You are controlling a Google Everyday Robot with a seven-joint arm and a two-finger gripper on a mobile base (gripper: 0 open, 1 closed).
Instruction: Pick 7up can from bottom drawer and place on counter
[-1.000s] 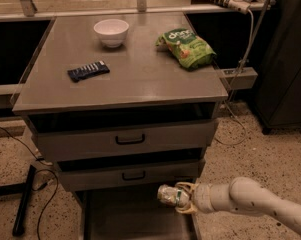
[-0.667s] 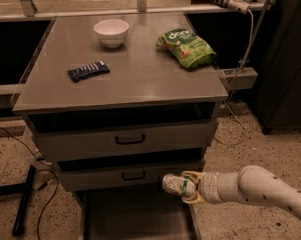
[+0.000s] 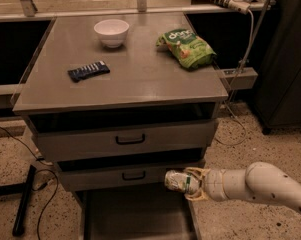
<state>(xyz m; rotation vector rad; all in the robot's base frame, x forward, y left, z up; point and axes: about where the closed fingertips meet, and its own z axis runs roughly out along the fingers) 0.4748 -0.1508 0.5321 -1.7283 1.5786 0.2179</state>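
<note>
Up a touch since a second ago: the 7up can [image 3: 180, 181] has risen and drifted right with the arm, so it now sits level with the face of the lower handled drawer [image 3: 130, 175] rather than down near the tray; I've got the gripper [image 3: 192, 183] closed on it, its pale fingers [image 3: 194, 171] hugging the can's base end above and below, and the can lying sideways out to the left of the wrist.

Progress, as I read it: the pick is done, the can is clear of the bottom drawer [image 3: 132, 215] and hangs just above the right back corner of its open part; the whole carry is left, up past two drawer fronts and onto the counter [image 3: 140, 79], then the release.

Materials now: the can is thin silvery metal with a green band, looks dented, so I judge it crushable under a hard squeeze; the bottom drawer is a deep grey tray with a flat dark floor and straight walls; the counter is smooth, faintly glossy grey, a flat top where a round can set on its side could roll; up there I see a white bowl [image 3: 111, 32], glazed and rounded, a crinkly green snack bag [image 3: 187, 46], and a flat dark wrapped bar [image 3: 88, 70]; open space lies between them at the front.
</note>
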